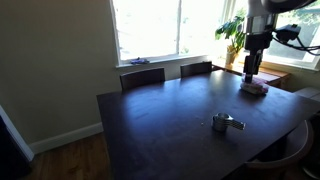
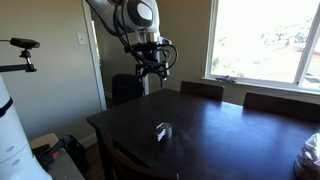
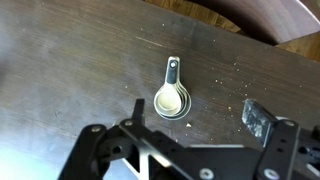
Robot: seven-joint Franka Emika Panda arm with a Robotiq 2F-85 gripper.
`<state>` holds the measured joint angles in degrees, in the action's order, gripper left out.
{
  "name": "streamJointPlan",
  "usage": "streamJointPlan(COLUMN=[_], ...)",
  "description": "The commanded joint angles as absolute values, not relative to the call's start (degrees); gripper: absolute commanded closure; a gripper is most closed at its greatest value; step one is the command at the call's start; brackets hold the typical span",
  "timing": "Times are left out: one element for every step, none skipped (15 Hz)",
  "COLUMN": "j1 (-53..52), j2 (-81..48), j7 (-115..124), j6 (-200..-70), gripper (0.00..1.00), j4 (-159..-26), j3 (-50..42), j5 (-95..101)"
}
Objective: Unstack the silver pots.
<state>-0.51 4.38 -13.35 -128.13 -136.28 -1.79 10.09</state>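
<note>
The silver pots (image 3: 172,100) sit nested in one stack on the dark wooden table (image 3: 60,70), with a thin handle pointing away from me in the wrist view. In both exterior views they are a small shiny lump near the table's middle (image 1: 227,122) (image 2: 163,131). My gripper (image 3: 172,127) is open and empty, with its fingers spread wide to either side. It hangs high above the table in both exterior views (image 1: 250,74) (image 2: 150,68), well clear of the pots.
A pinkish bulky object (image 1: 256,88) lies near the table's window-side edge. Two chairs (image 1: 142,76) (image 1: 196,68) are tucked in at the far side. A plant (image 1: 232,30) stands by the window. Crumbs speckle the table.
</note>
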Motion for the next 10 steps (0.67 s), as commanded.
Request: streamJointPlan(j1=[-0.6,-0.6,-0.6,-0.5,-0.5,-0.3,-0.3,-0.2,-0.2,-0.3], j2=[-1.1,-2.5,-3.6,-4.5,-5.4,-5.9,-6.6,-7.1,-7.7,-8.2], j7=[-12.6,-11.5,-11.1,-10.2,-10.1,-10.3,-10.3,-10.0,-9.5,-8.4], j6=[-134.6,-137.0,-139.0,-141.0,-142.9,-145.4,-147.2,-149.4,-151.0,-152.1], gripper=[0.0,0.0,0.0,0.0,0.0,0.0,0.0,0.0,0.0,0.0], j4=[-134.9,-135.0,-135.1,-135.5,-135.7,-136.5,-136.9,-137.7,-138.0,-138.2], j3=[-0.8,-0.6,-0.4,-0.4,-0.4,-0.5,-0.6,-0.8,-1.0,-1.3], j5=[10.4,11.1,11.6,11.9,12.1,11.8,11.8,12.0,12.2,12.4])
